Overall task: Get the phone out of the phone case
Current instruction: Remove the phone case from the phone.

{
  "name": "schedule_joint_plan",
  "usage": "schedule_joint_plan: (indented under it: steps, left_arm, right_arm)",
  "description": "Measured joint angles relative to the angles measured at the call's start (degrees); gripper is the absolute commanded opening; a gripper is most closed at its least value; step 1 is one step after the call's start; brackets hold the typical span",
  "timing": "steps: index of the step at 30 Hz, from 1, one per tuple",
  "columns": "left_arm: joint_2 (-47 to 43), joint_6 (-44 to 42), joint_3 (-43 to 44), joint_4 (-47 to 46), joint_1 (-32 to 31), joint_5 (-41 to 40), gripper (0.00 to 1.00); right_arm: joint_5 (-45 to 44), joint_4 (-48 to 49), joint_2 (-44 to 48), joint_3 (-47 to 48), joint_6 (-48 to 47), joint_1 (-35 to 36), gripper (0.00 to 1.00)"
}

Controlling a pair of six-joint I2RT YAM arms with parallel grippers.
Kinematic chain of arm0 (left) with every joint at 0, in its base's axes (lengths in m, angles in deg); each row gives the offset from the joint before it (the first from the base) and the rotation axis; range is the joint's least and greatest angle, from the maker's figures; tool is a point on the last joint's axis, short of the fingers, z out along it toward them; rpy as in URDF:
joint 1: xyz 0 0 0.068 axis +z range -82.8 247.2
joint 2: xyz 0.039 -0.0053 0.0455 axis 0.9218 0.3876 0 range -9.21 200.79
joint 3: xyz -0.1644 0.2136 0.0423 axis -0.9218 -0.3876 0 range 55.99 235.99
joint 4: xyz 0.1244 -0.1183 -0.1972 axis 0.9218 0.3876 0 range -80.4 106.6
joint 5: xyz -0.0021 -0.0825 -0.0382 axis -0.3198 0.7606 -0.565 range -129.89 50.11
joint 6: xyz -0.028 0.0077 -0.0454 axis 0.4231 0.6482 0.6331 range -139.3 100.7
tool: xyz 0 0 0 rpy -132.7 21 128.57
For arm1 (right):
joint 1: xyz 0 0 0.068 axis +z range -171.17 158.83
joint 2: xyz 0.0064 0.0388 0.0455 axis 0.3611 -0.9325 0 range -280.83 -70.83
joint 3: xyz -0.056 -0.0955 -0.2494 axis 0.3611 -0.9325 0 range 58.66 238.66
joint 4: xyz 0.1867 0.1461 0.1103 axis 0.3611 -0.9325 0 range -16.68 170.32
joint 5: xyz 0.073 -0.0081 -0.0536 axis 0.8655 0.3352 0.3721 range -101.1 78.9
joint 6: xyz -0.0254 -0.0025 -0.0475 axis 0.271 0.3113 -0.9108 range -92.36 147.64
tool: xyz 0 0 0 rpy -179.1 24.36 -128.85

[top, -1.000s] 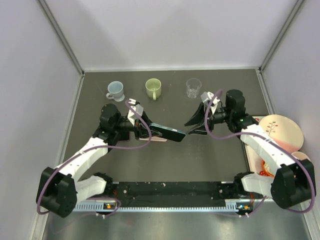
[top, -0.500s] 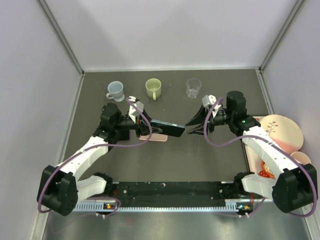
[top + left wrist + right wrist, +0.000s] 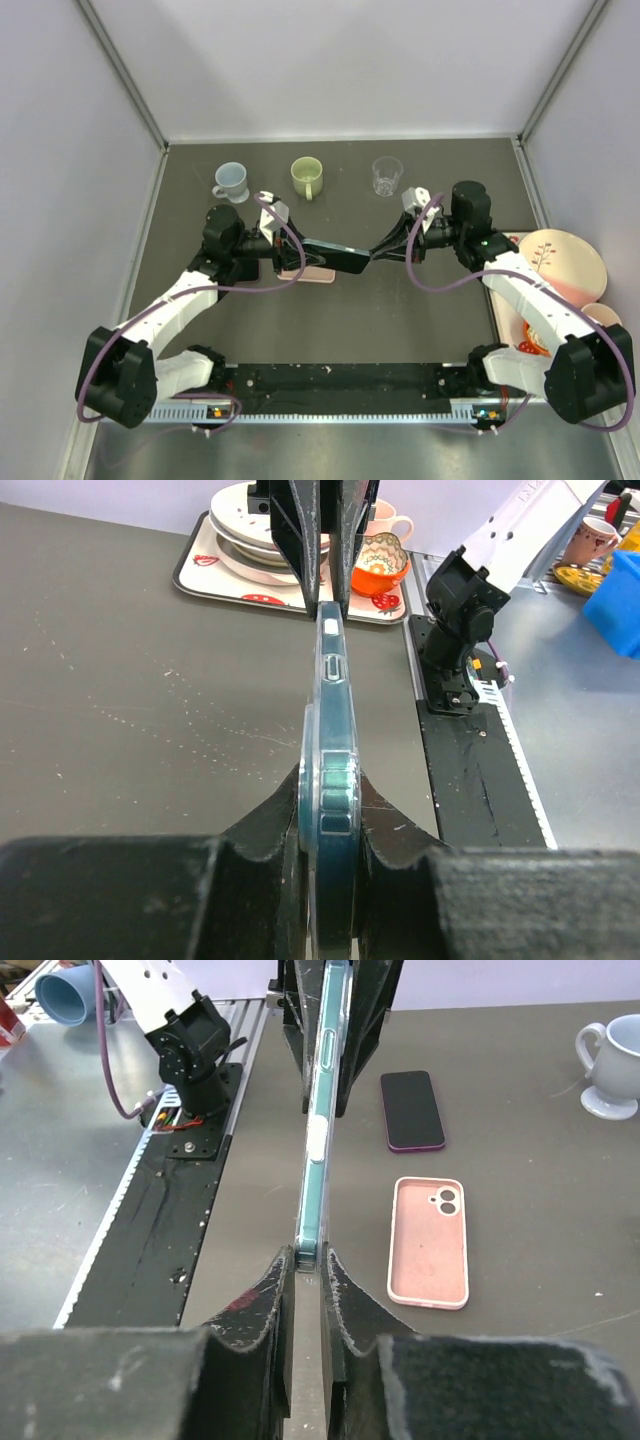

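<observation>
Right hand (image 3: 378,252), open 1 s ago, now pinches cased phone (image 3: 335,258) end, seemingly; left hand (image 3: 288,255) grips opp. end.

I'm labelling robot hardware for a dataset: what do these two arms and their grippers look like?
Left arm and right arm: white shells, black joints and bases, a looping purple cable on each. Left gripper and right gripper: black, tapering fingers with a matte surface.
</observation>
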Motion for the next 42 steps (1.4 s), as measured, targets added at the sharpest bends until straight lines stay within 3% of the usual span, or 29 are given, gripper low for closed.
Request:
schedule_joint_plan:
  steps: [7,22,38,42]
  left_arm:
    - [0.0,0.0,0.1,0.0,0.0,1.3,0.0]
    - [-0.9,3.2,-0.7,-4.9,0.3,7.4,0.0]
    - [-0.9,5.5,-1.1,-6.7,-0.3,9.4,0.0]
    - [-0.9,6.1,-1.1,-8.3,-0.3,10.3,0.0]
  right_arm:
    - [0.5,-0.2,-0.1,0.0,0.2,0.0,0.0]
    - [10.5,-0.7,-4.6,2.7,5.9,0.3,0.0]
    - [13.9,-3.4,-6.1,2.7,5.2,0.6,0.0]
    - [13.7,0.2,-6.1,2.3,9.4,0.6,0.0]
